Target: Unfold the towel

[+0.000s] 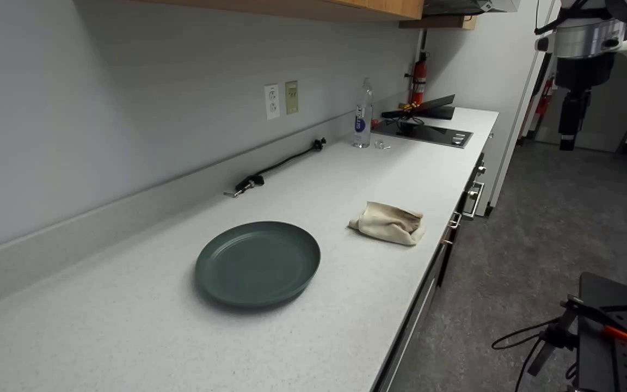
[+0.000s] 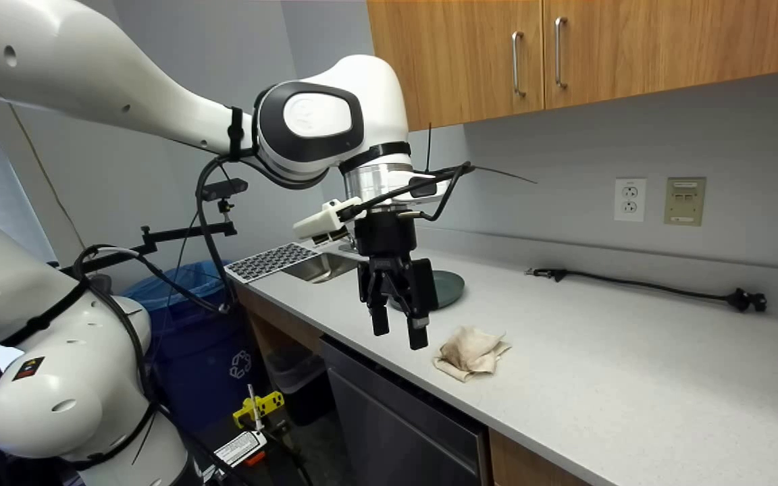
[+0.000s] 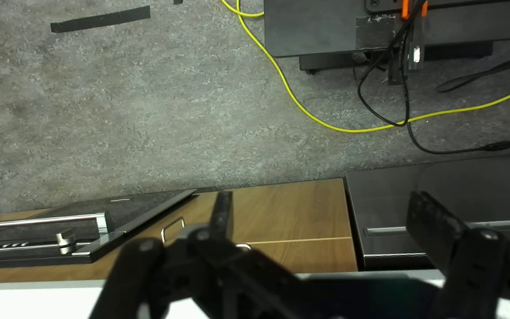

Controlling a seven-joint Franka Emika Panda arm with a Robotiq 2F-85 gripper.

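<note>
Nearest the camera in an exterior view, we have the speckled white countertop (image 1: pixel 128 348). Standing on it is the round dark green plate (image 1: pixel 259 264). Beyond the plate and apart from it, near the countertop's front edge, lies the cream towel (image 1: pixel 384 223). We note a crumpled, layered heap with tan shading in its folds and a thin corner projecting on the side nearer the plate.

In an exterior view, the Panda arm (image 2: pixel 315 115) is closest. Below its wrist hangs the Robotiq gripper (image 2: pixel 399 333), pointing down, with its fingers (image 2: pixel 419 336) spread and nothing between them. The gripper and the towel do not touch.

Handling: we judge the towel to be light, limp and hard to damage. It should yield to slight pressure and give the fingers good friction, yet it may slide on the smooth countertop instead of opening. We advise taking the projecting corner or the loose edge of the uppermost layer, and pinching a single ply. A deep bite into the middle would likely catch several layers and lift the heap whole.

In the wrist view, the gripper is nearest, dark and blurred at the bottom, its fingers standing wide apart. Past them we see a wood cabinet front (image 3: pixel 290 210), grey floor (image 3: pixel 126 106) and a yellow cable (image 3: pixel 348 130). We cannot make out the towel from this position; locate the grasp by both exterior views.
</note>
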